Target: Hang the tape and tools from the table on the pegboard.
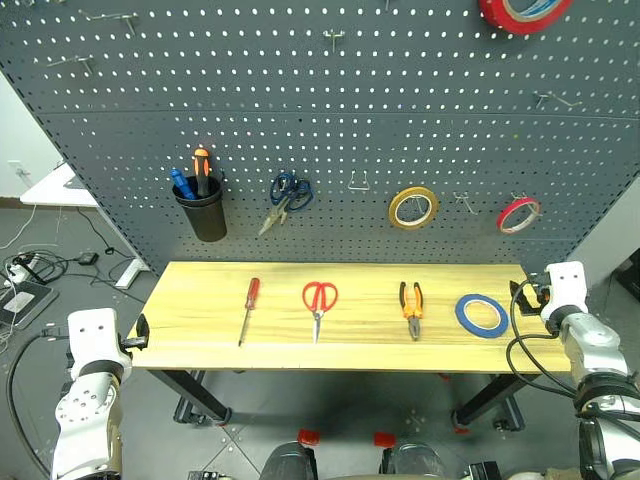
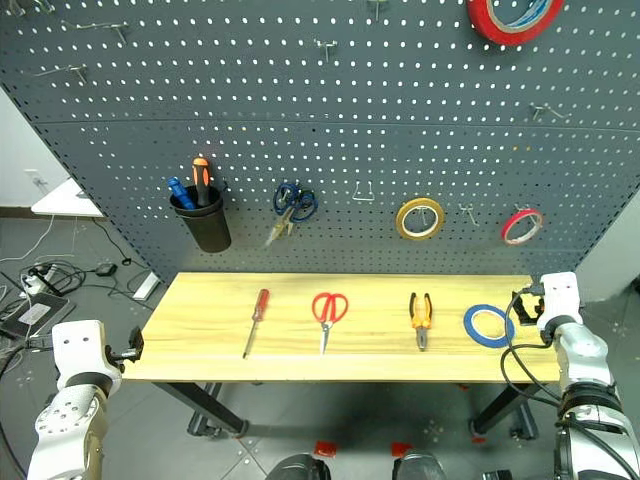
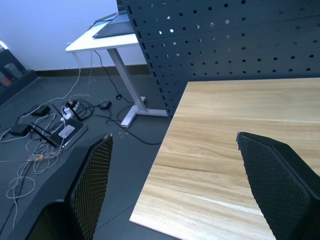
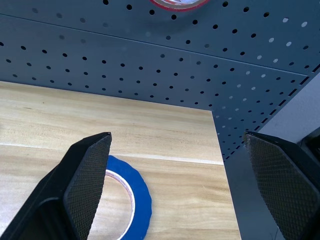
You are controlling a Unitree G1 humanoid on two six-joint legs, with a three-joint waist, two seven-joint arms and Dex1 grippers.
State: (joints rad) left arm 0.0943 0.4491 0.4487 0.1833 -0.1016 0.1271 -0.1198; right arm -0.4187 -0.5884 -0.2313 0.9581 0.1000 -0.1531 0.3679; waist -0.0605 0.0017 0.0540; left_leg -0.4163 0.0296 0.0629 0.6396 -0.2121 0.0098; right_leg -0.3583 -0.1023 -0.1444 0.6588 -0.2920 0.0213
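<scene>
The dark grey pegboard [image 1: 330, 120] stands upright along the far edge of the counter [image 1: 200, 300], a pale wood top on black legs. Hung on the pegboard, left to right: a black cup [image 1: 203, 213] holding an orange-handled screwdriver [image 1: 201, 166], blue-handled scissors [image 1: 287, 194], a yellow tape ring [image 1: 413, 208] and a red tape ring [image 1: 518, 215]. A larger red tape roll [image 1: 524, 12] hangs near the upper right corner.

Four items lie flat on the counter in a row, well apart, left to right: red-handled screwdriver [image 1: 248, 309], red-handled scissors [image 1: 319, 303], orange-and-black pliers [image 1: 411, 308], blue tape ring [image 1: 482, 315].

The left gripper [image 1: 140, 331] is at the counter's left end, jaws open and empty. The right gripper [image 1: 527, 292] is at the right end, just beside the blue tape ring, jaws open and empty
</scene>
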